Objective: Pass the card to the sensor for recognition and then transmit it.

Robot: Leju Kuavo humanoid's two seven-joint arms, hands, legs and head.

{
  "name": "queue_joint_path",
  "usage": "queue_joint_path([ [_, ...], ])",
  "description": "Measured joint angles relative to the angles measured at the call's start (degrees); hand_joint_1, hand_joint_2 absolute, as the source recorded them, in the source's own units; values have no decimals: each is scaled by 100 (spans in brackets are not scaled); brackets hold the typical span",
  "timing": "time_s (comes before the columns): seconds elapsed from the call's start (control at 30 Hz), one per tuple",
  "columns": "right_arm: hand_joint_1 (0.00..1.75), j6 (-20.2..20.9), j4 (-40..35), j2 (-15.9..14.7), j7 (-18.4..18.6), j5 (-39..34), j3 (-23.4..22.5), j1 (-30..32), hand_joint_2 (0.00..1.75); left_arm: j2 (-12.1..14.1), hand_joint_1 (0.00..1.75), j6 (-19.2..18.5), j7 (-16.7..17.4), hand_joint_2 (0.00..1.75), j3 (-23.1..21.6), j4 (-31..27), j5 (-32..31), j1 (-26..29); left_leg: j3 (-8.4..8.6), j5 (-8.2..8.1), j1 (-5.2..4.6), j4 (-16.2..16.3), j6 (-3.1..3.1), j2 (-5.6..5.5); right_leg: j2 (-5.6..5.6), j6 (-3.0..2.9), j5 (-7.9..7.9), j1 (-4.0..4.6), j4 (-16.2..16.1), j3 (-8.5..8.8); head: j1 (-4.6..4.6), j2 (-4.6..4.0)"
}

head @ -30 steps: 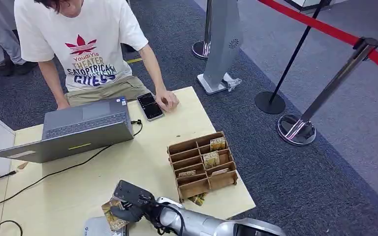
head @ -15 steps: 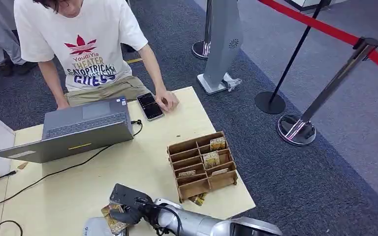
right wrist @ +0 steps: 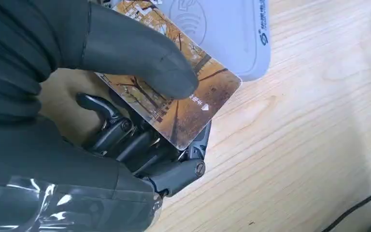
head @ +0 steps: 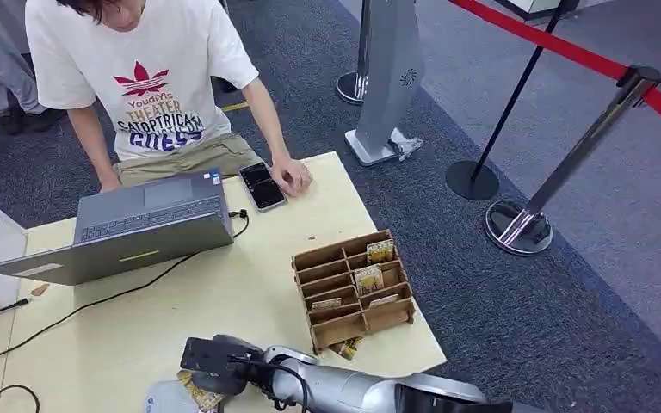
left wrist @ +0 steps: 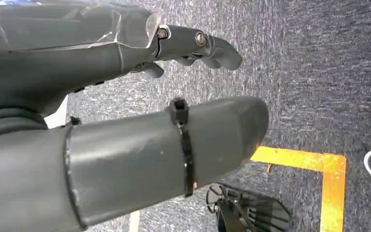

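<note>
I'm looking at a pale wood table (head: 250, 284) on dark grey carpet (head: 482, 284). Open grey laptop (head: 138, 225) at the far left of it, black cable (head: 95, 303) trailing across the top. A phone (head: 262, 186) lies beside the laptop under a person's hand (head: 293, 176); the person (head: 142, 82) in a white printed tee leans over the far edge. Red rope (head: 568, 47) runs between chrome stanchions (head: 559, 176) on the right. Grey kiosk stand (head: 389, 77) behind. Yellow floor tape (left wrist: 314, 164) in the left wrist view.

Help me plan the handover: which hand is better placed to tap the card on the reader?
Right. The right hand already pinches the card right at the reader; the left hand hangs over the carpet.
</note>
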Motion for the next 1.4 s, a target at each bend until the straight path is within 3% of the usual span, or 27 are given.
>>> queue_joint_path([
  [0.53,175,33,264,28,258,89,402,-294,175,44,0,46,72,0,-57,0,20,-10,40,0,0,0,-1,5,1,0,0,0,-1,40,4,0],
  [0.83,175,15,190,22,-140,-422,343,-310,175,39,0,63,59,0,-55,0,70,-7,36,0,0,0,0,4,1,0,0,0,0,38,4,0],
  [1.03,175,-107,-407,-138,-501,-853,120,-295,175,41,0,48,35,0,-50,0,77,2,28,0,0,0,0,4,1,0,0,0,0,32,4,0],
  [1.2,175,-192,-1103,-367,-529,-1014,-57,-271,175,41,0,44,26,0,-31,0,85,8,26,0,0,0,0,4,1,0,0,0,-1,29,7,0],
  [1.4,175,-252,-1428,-474,-634,-1071,-112,-216,175,41,0,44,11,0,-17,0,101,9,25,0,0,0,0,4,1,0,0,0,-1,28,7,0],
])
